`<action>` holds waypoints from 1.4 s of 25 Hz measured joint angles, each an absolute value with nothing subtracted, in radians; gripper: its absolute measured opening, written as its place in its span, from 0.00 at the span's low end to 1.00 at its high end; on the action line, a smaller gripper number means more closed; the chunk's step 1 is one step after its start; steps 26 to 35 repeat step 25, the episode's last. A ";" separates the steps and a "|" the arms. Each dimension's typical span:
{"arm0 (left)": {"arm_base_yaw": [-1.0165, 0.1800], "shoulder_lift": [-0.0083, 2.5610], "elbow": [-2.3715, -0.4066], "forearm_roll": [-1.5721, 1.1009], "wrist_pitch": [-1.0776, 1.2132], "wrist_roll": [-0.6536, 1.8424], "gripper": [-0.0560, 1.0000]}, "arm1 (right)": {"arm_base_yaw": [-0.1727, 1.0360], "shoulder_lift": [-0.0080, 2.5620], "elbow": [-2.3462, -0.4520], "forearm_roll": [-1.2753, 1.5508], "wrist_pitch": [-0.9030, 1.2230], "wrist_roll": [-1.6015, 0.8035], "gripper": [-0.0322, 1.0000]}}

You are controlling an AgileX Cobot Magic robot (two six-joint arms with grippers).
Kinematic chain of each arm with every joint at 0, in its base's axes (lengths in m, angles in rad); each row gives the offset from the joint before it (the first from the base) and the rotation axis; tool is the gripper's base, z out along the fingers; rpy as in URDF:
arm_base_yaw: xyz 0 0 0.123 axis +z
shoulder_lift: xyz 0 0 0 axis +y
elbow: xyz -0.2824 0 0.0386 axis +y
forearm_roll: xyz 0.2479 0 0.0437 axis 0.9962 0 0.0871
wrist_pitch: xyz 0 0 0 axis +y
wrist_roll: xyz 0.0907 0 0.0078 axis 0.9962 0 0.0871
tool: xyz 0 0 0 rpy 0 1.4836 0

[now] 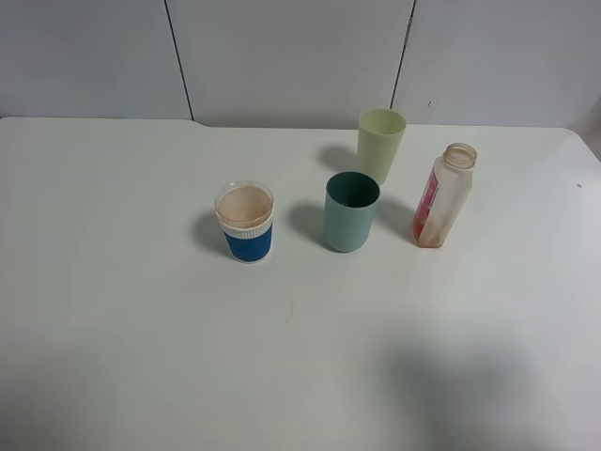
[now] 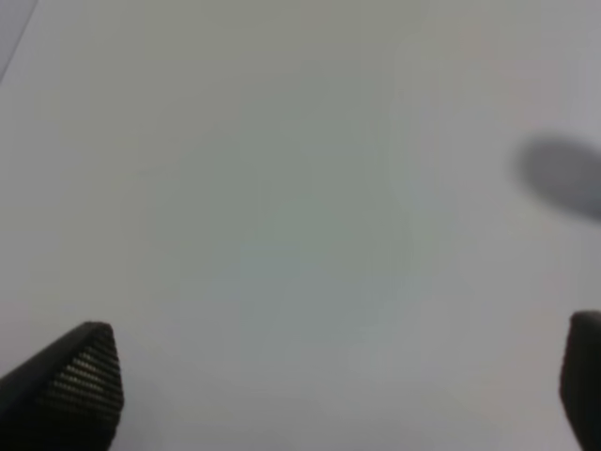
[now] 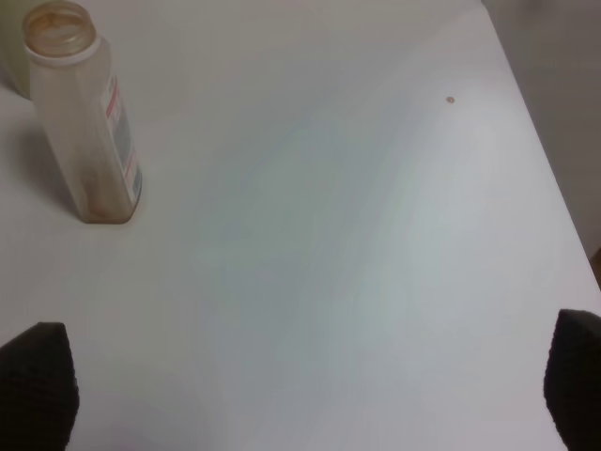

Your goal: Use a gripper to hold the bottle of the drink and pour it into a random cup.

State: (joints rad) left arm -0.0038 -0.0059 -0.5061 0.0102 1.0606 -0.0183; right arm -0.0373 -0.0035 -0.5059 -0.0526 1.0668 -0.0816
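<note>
A white table (image 1: 141, 310) fills the view, backed by a pale grey panelled wall (image 1: 282, 56) split by 2 dark seams. 3 upright cups stand apart on it: a pale yellow-green tumbler (image 1: 380, 144) toward the wall, a teal cup and a blue-and-white cup (image 1: 246, 223) with a peach inside, nearer the table's middle.
</note>
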 joint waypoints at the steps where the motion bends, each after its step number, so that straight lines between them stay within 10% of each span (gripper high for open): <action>1: -0.004 -0.006 -0.506 0.010 1.061 -0.018 0.93 | -0.037 -0.003 -0.506 -0.053 1.067 -0.082 0.99; 35: -0.004 -0.006 -0.506 0.010 1.061 -0.018 0.93 | -0.037 -0.003 -0.506 -0.053 1.067 -0.082 0.99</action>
